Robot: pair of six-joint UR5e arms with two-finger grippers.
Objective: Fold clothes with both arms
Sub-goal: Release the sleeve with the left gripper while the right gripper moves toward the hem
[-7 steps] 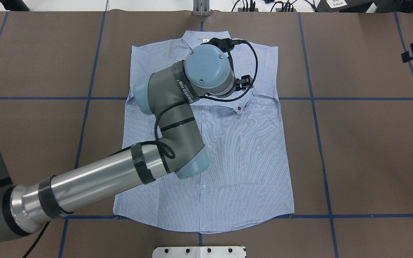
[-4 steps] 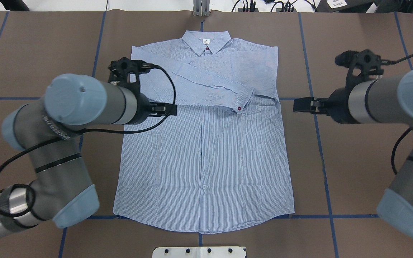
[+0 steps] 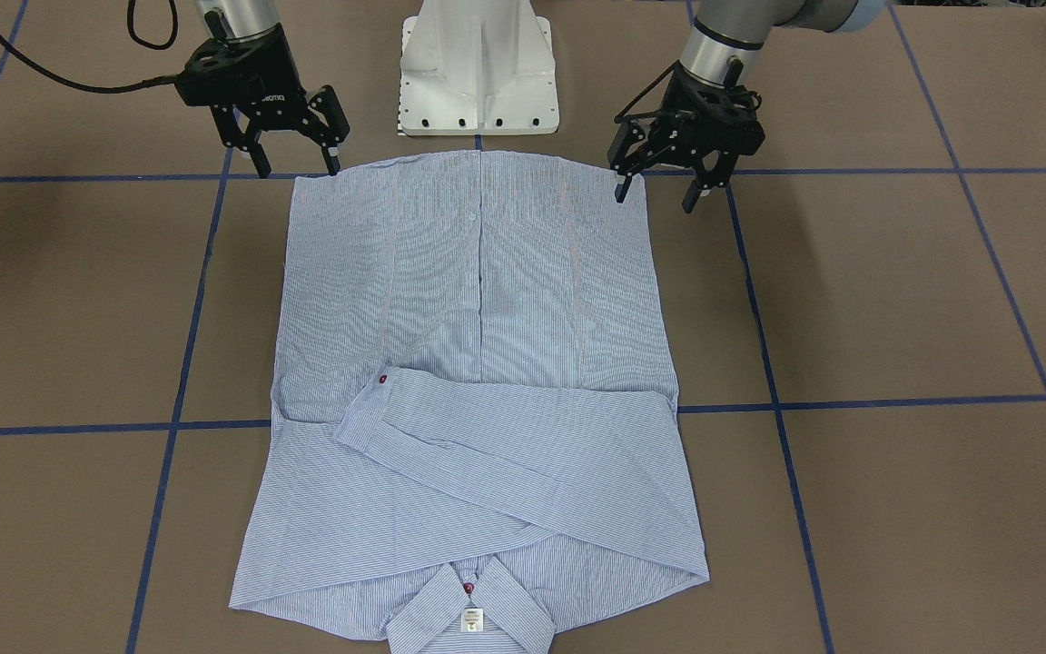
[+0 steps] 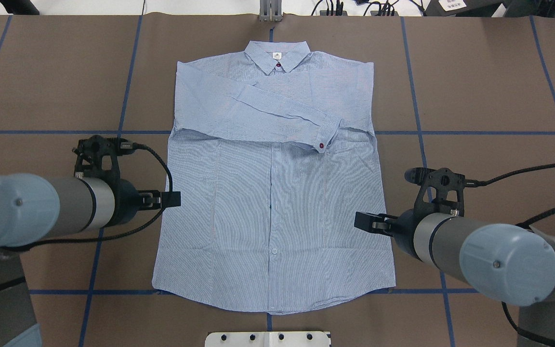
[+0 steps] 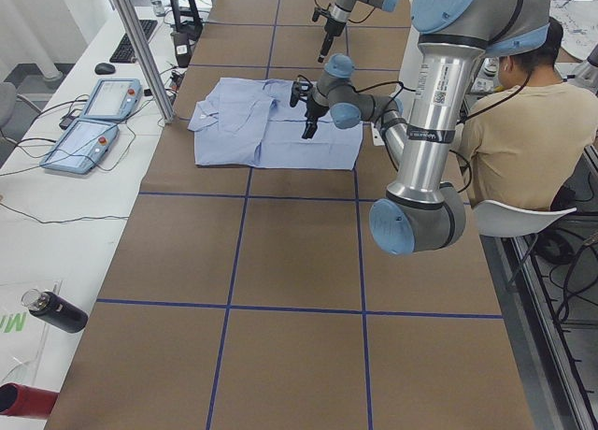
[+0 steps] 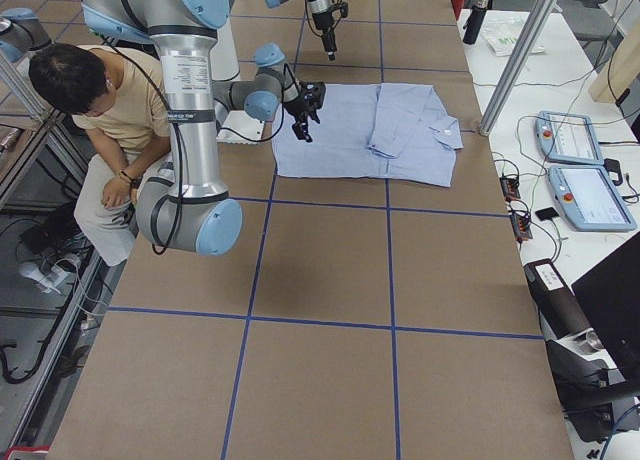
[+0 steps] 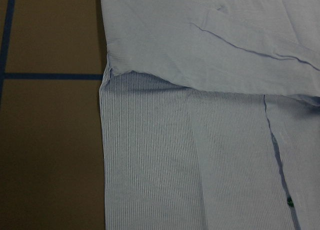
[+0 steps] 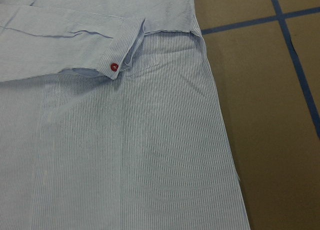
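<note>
The clothes are one light blue striped shirt (image 4: 277, 207), lying flat and front up on the brown table, collar (image 4: 277, 55) at the far side and hem toward the robot. Both sleeves are folded across the chest, and a cuff with a dark red button (image 4: 322, 145) lies on top. My left gripper (image 3: 655, 200) hovers open over the shirt's (image 3: 478, 300) side edge near the hem, holding nothing. My right gripper (image 3: 299, 170) hovers open at the opposite side edge. Overhead, the left gripper (image 4: 169, 199) and right gripper (image 4: 364, 220) flank the shirt's lower half. Each wrist view shows a shirt edge (image 7: 200, 165) (image 8: 125, 165).
The white pedestal base (image 3: 478, 73) stands just behind the hem. A person (image 5: 523, 121) sits beside the robot. Control tablets (image 5: 93, 121) and a metal post (image 5: 140, 51) stand past the collar end. Blue tape lines (image 4: 427, 132) grid the table.
The left arm has left the folded sleeve on the chest. Both arms then drew back toward the robot along the shirt's sides, from shoulder level to the lower half.
</note>
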